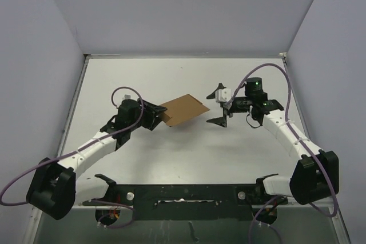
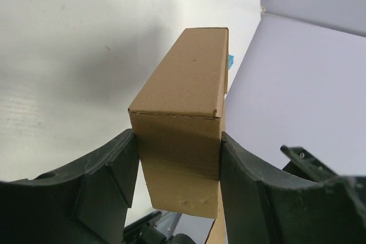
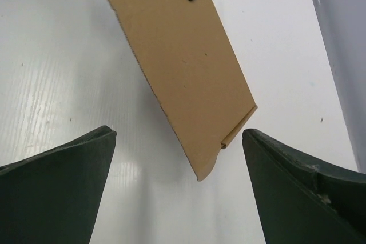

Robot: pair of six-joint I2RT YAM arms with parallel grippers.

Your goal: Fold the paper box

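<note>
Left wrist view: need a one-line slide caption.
Left gripper clamps the near end of the brown paper box, which extends away over the white table.

A white table (image 1: pixel 189 158) spreads out below, its surface finely ribbed and marked by a few dark specks (image 3: pixel 250 40). Pale lavender walls (image 1: pixel 34 72) close it in on the left, right and back. A small blue object (image 2: pixel 231 61), mostly hidden, sits near one wall's foot.
</note>
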